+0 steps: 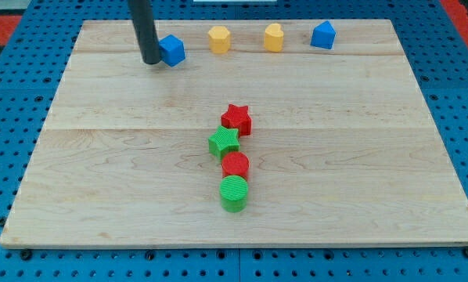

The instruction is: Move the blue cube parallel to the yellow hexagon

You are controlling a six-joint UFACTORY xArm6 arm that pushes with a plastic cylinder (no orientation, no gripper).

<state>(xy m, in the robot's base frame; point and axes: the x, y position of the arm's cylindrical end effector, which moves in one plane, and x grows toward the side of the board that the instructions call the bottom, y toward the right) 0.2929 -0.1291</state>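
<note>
The blue cube (172,49) lies near the view's top left of the wooden board (101,172). My tip (151,60) touches or nearly touches the cube's left side. The yellow hexagon (219,38) lies just right of the cube, in the same row along the view's top.
A second yellow block (274,37) and a blue triangular block (323,35) continue the top row to the right. In the board's middle, a red star (237,119), a green star (224,142), a red cylinder (235,165) and a green cylinder (234,193) form a column.
</note>
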